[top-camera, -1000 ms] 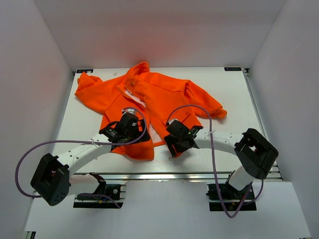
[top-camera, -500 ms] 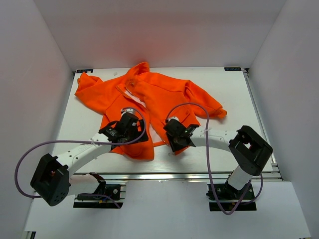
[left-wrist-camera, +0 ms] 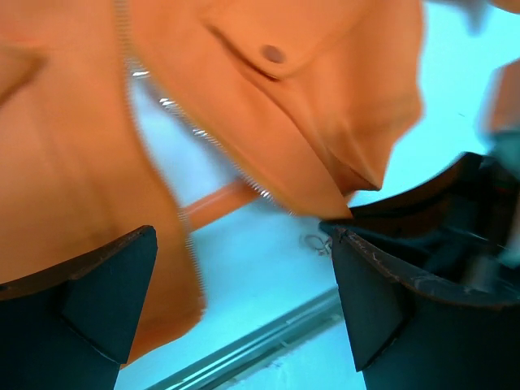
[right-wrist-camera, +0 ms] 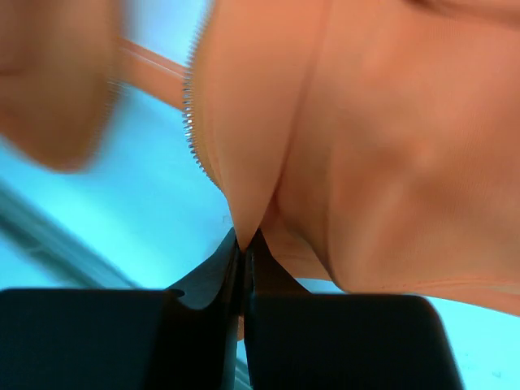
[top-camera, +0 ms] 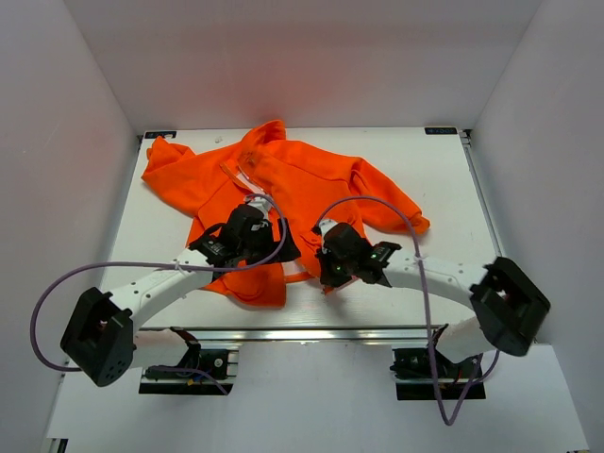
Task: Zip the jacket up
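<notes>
The orange jacket (top-camera: 311, 179) lies spread on the white table (top-camera: 453, 189), its front unzipped and parted at the bottom. My right gripper (top-camera: 327, 267) is at the lower end of the right front panel. In the right wrist view the right gripper (right-wrist-camera: 244, 240) is shut on a pinched fold of the jacket (right-wrist-camera: 390, 162), right beside the zipper teeth (right-wrist-camera: 191, 122). My left gripper (top-camera: 274, 247) hovers over the gap between the two panels. In the left wrist view the left gripper (left-wrist-camera: 242, 236) is open and holds nothing, with the zipper (left-wrist-camera: 203, 134) and a flap pocket (left-wrist-camera: 276, 57) beyond it.
A metal rail (top-camera: 311, 332) runs along the table's near edge, just below both grippers. White walls enclose the table on the left, the right and the back. Purple cables (top-camera: 57, 293) loop off both arms.
My right gripper has shut on the jacket's front edge, and its arm has stretched out with the elbow swung right. My left gripper moved slightly up and right, still open.
</notes>
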Available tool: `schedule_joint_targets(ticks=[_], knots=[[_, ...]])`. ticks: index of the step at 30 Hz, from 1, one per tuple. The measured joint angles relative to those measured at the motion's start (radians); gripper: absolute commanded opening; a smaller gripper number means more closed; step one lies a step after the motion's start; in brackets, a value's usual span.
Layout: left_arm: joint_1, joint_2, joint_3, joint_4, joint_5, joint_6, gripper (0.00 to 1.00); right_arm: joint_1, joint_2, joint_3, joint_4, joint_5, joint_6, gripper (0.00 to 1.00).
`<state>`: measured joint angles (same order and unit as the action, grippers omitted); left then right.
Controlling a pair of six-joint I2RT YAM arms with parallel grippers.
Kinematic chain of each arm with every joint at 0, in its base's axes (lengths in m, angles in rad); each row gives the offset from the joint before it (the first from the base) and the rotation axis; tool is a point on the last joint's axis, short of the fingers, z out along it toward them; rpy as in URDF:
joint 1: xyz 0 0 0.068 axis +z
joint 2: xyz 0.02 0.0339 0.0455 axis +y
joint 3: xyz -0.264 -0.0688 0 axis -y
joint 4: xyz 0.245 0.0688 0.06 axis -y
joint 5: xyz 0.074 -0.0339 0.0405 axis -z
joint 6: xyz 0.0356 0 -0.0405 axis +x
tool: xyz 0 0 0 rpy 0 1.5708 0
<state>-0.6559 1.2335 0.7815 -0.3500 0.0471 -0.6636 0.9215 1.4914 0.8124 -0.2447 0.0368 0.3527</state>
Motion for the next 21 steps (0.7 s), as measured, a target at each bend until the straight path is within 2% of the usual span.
schedule_joint_targets(ticks=[6, 9, 11, 13, 15, 18, 19, 21], knots=[[0.0, 0.034, -0.031, 0.155, 0.154, 0.002, 0.98, -0.011, -0.192, -0.014, 0.127, -0.086, -0.016, 0.0], [0.0, 0.058, -0.043, 0.227, 0.218, 0.001, 0.98, -0.026, -0.226, -0.027, 0.166, -0.128, -0.014, 0.0], [0.0, 0.08, -0.043, 0.263, 0.251, 0.001, 0.93, -0.035, -0.227, -0.037, 0.174, -0.15, -0.01, 0.0], [0.0, 0.102, -0.043, 0.293, 0.278, -0.002, 0.82, -0.043, -0.227, -0.05, 0.183, -0.168, 0.001, 0.0], [0.0, 0.122, -0.046, 0.33, 0.305, -0.005, 0.65, -0.048, -0.227, -0.064, 0.196, -0.182, 0.009, 0.0], [0.0, 0.135, -0.058, 0.389, 0.34, -0.022, 0.37, -0.054, -0.227, -0.075, 0.203, -0.209, 0.016, 0.0], [0.0, 0.136, -0.06, 0.407, 0.349, -0.025, 0.18, -0.055, -0.227, -0.076, 0.204, -0.217, 0.02, 0.0], [0.0, 0.136, -0.061, 0.435, 0.364, -0.033, 0.02, -0.058, -0.227, -0.076, 0.211, -0.231, 0.029, 0.0]])
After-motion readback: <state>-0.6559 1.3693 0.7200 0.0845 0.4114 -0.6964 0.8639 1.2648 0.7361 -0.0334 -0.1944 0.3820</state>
